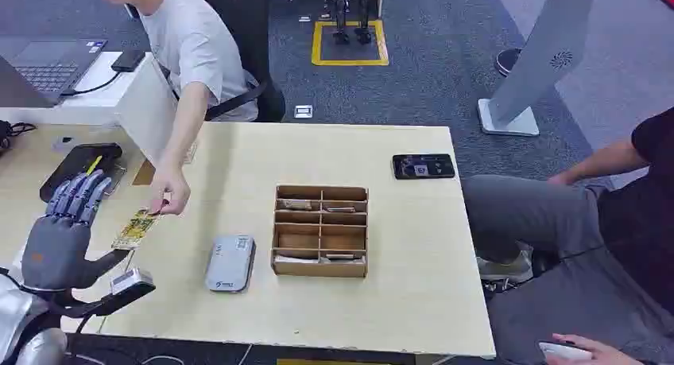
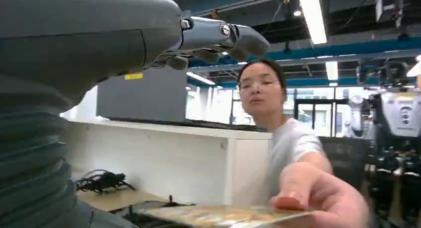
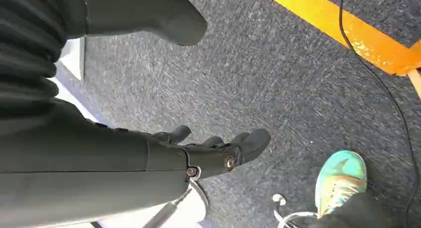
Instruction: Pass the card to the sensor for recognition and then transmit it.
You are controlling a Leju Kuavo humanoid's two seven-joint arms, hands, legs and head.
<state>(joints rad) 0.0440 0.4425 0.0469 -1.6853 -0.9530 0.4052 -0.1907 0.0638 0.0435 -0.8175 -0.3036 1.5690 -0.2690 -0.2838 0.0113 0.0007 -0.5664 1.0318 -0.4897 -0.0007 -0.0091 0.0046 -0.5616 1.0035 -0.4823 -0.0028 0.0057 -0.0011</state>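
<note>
Head view puts the robot's left hand (image 1: 67, 222) at about eight o'clock on the wooden table (image 1: 397, 317), raised palm-side toward the table's middle, its fingers (image 1: 79, 196) spread and straight, holding nothing. The card (image 1: 135, 228), yellow and patterned, sits just at three o'clock of that hand, near it but apart from the fingers. A person's hand (image 1: 169, 194) pinches the card's far end, reaching in from eleven o'clock; the person wears a pale shirt and sits at the table's far-left corner.

At four o'clock from the card lies the grey sensor (image 1: 230, 262), flat on the table. Just to its three o'clock stands a brown compartment box (image 1: 321, 231) with small items in several cells. A black phone (image 1: 423, 166) lies toward two o'clock near the table's right edge.

Left wrist view shows the card (image 2: 223, 215) edge-on beneath the open hand (image 2: 198, 39), pinched by the person's fingers (image 2: 308, 193).

Right wrist view shows the right hand (image 3: 218, 148) hanging over grey carpet, fingers loosely extended and apart, holding nothing. A teal shoe (image 3: 340, 181) rests on the floor near it.
</note>
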